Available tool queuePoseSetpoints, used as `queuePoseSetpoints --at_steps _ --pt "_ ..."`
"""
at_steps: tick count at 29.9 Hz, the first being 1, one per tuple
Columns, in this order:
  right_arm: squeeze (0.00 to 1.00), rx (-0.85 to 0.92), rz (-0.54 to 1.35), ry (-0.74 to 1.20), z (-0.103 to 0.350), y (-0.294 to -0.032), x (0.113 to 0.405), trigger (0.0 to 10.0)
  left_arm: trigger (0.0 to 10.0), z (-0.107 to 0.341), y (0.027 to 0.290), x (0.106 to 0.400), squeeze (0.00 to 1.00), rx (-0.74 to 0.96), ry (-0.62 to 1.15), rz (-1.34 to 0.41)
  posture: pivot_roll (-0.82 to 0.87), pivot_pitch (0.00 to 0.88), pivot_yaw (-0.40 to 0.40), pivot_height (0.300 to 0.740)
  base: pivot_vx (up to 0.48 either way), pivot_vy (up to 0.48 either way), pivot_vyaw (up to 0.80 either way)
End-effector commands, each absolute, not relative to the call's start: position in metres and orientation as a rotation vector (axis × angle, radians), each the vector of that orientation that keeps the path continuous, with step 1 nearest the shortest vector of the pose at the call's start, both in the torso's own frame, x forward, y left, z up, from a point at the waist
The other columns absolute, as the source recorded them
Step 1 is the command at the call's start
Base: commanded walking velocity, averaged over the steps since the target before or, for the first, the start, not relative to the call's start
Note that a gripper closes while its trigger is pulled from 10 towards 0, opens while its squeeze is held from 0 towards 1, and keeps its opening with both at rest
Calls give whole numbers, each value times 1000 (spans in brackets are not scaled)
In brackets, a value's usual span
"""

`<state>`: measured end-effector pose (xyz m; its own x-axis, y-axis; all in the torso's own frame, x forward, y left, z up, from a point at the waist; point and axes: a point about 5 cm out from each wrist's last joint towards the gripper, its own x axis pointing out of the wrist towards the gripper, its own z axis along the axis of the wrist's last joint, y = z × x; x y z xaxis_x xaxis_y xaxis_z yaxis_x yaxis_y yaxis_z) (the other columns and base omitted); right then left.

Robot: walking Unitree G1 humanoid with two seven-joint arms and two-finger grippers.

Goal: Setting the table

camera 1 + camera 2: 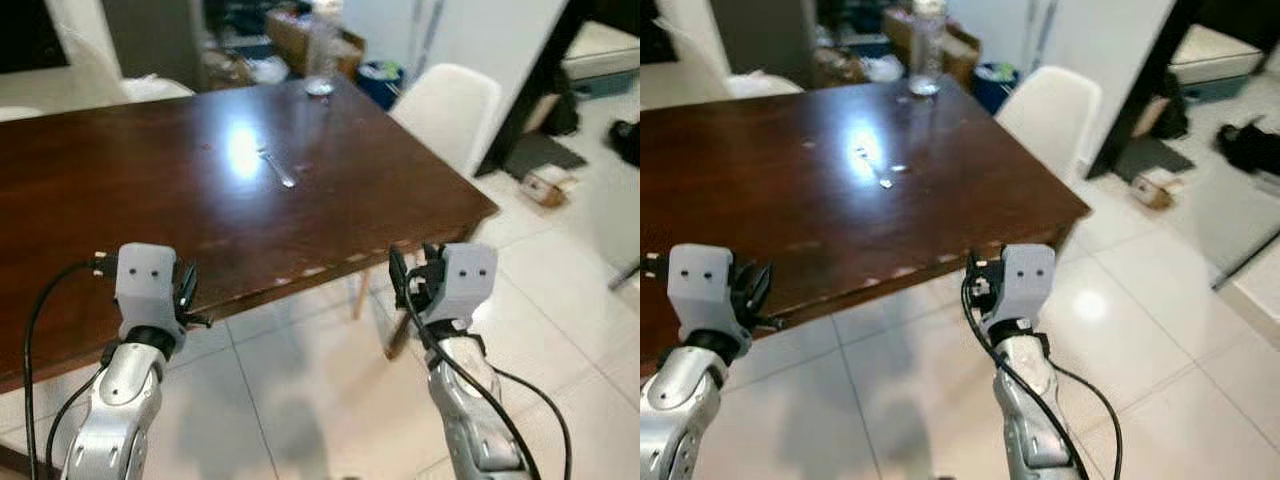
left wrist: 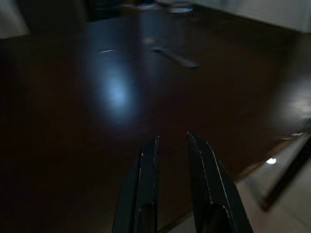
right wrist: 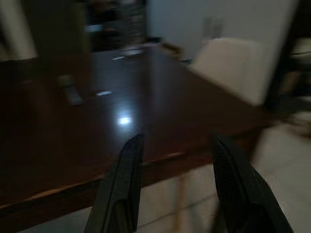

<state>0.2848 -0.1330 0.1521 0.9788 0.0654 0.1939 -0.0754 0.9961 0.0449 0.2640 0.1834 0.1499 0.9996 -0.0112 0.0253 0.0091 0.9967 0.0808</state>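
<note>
From where I stand, the dark brown polished wooden table (image 1: pixel 150 170) runs across the upper left of the head views, its near edge cutting diagonally between the two silver arms. At about 8 o'clock the left gripper (image 2: pixel 172 141) is raised just at the table's near edge; its wrist camera looks along the tabletop and shows the two black fingers (image 2: pixel 146 184) close together with only a narrow gap, nothing between them. That same wrist view picks out a small silver metal utensil (image 2: pixel 176 57) lying flat on the wood ahead, which the left eye view places near the middle of the table at about 12 o'clock (image 1: pixel 277 168), beside a bright patch of reflected light. I cannot tell whether it is a spoon or a fork.

At the far edge of the table stands a clear transparent bottle (image 1: pixel 926 45), seen most plainly in the right eye view. A white moulded plastic chair (image 1: pixel 448 110) sits just beside the table's right side, at about 2 o'clock.

At about 4 o'clock the right gripper (image 3: pixel 177 143) hangs over the pale tiled floor (image 1: pixel 300 370), just off the table's near corner. Its wrist view, somewhat blurred, shows the fingers (image 3: pixel 121 184) spread wide and empty, with the table edge and the white chair beyond them.
</note>
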Motion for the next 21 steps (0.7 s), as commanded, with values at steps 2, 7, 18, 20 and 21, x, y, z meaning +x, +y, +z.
queuePoseSetpoints --at_steps 2,7,18,20,21 --pt "0 63 68 -159 146 -132 283 10000 10000 142 186 262 0 82 12 -1 4 35 9 740 0 0 -800" --pt "0 62 68 -150 143 -133 283 10000 10000 132 191 260 0 84 44 13 3 37 7 740 0 0 -800" --pt "0 -22 61 -17 102 -145 279 10000 10000 97 200 253 0 136 148 50 1 41 5 740 0 0 -800" --pt "0 -36 55 8 95 -149 278 10000 10000 91 202 252 0 143 167 55 0 42 3 740 0 0 -800" --pt "0 -52 47 33 87 -153 276 10000 10000 85 203 250 0 152 186 57 0 42 3 740 0 0 -800"
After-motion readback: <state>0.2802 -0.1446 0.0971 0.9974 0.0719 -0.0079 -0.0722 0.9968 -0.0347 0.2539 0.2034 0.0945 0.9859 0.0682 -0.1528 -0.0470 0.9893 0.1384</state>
